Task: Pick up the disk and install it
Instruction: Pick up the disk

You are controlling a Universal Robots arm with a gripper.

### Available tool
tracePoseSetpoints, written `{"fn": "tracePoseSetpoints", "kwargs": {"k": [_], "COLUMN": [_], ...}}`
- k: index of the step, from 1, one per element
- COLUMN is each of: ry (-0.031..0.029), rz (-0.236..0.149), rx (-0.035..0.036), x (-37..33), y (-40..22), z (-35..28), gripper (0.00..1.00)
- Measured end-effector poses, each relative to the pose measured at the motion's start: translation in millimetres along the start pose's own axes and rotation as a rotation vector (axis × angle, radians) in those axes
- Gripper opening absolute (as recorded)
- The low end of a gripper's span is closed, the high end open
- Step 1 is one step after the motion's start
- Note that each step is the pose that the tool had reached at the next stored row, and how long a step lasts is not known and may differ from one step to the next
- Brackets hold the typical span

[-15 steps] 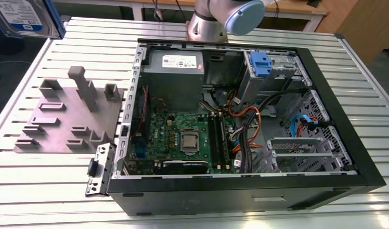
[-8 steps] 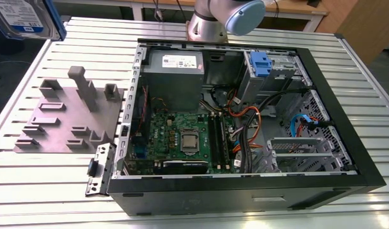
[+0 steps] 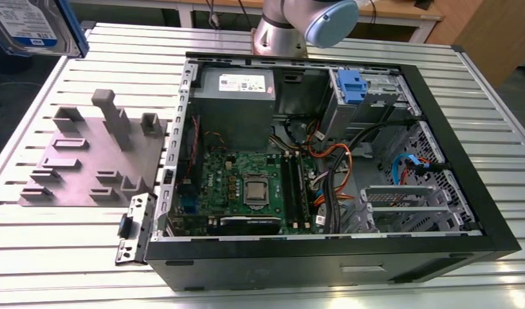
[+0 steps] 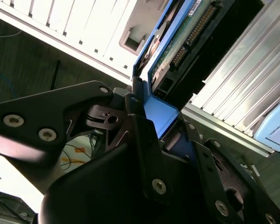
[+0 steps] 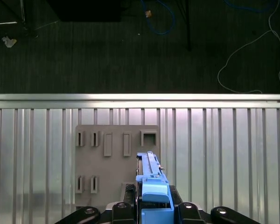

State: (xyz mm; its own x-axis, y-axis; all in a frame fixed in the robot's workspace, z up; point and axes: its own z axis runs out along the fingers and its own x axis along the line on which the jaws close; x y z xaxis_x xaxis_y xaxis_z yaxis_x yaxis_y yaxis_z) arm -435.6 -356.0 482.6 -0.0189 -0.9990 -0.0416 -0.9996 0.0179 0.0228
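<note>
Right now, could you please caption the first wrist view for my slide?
Gripper holding the blue-framed disk edge-on over the grey fixture plate on the slatted metal table.

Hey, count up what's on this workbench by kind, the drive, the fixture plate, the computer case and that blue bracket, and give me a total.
disk: 1
grey fixture plate: 1
open computer case: 1
bare blue bracket: 1, inside the case
Total: 4
</note>
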Motion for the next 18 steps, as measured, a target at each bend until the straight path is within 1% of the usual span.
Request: {"fn": "tracePoseSetpoints", "kwargs": {"k": [5,10,18], "ry": [0.0001,0.0000,0.0000], "rz": [0.000,0.000,0.000], "rx": [-0.0001,-0.0001,0.0000], "x": [0.1,0.1,-0.1], "y": [-0.8,-3.2,-10.0], "z": [0.0,-0.1,-0.2], "gripper": [0.37,0.37,0.37]}}
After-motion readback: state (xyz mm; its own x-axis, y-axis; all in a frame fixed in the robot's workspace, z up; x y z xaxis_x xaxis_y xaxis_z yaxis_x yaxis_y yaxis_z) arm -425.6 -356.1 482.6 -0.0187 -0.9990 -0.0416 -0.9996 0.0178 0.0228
